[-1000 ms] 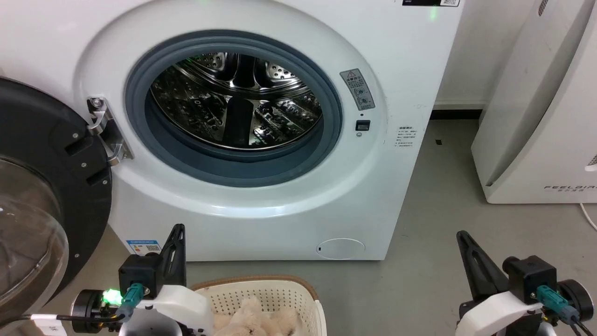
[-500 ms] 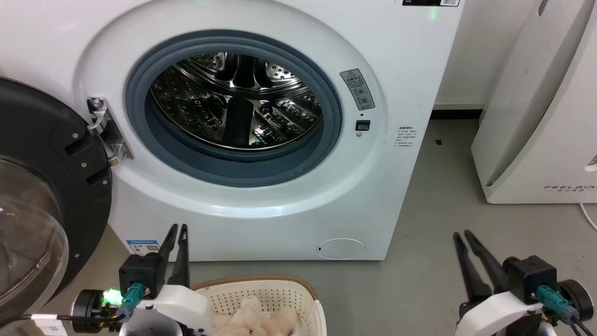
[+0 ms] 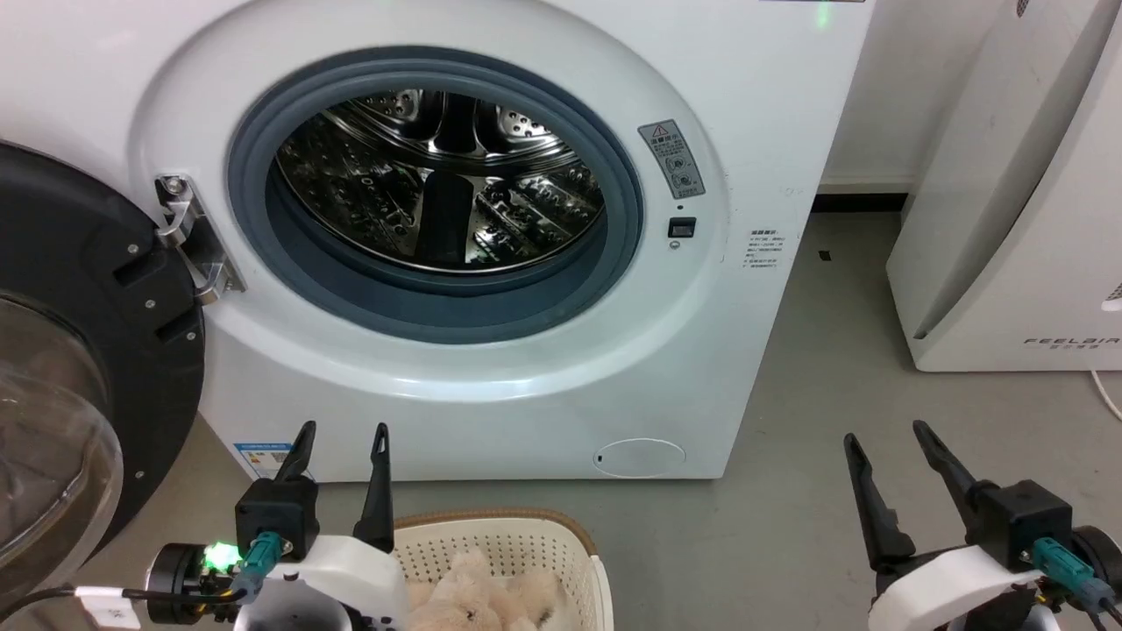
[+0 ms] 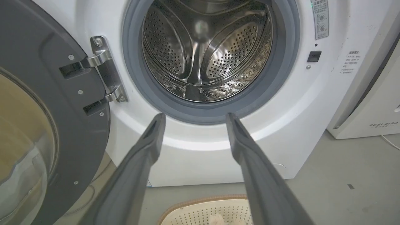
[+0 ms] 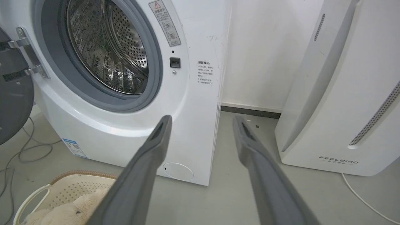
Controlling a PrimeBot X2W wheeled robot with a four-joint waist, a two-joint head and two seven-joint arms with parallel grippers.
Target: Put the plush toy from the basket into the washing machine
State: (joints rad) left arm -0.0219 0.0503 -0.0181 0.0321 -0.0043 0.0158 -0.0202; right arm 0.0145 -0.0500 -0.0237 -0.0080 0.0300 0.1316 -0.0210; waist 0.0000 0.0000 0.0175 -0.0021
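The white washing machine (image 3: 754,105) stands ahead with its black-framed glass door (image 3: 79,368) swung open to the left and its steel drum (image 3: 438,184) bare. On the floor before it sits the cream basket (image 3: 526,543) with a brown rim, holding the fluffy beige plush toy (image 3: 478,600). My left gripper (image 3: 342,434) hovers open at the basket's left end, above the toy. My right gripper (image 3: 885,434) is open over the floor to the right, well apart from the basket. In the right wrist view the plush toy (image 5: 65,209) lies in the basket (image 5: 72,184) at lower left.
A plain white FEELBAIR appliance (image 3: 1026,219) stands to the right of the washer, with a white cable (image 3: 1106,399) beside it. Grey floor (image 3: 833,368) lies between the two. Loose cables (image 5: 22,153) trail under the open door.
Both grippers have opened from shut to spread fingers. The head camera has tipped slightly, shifting the scene up.
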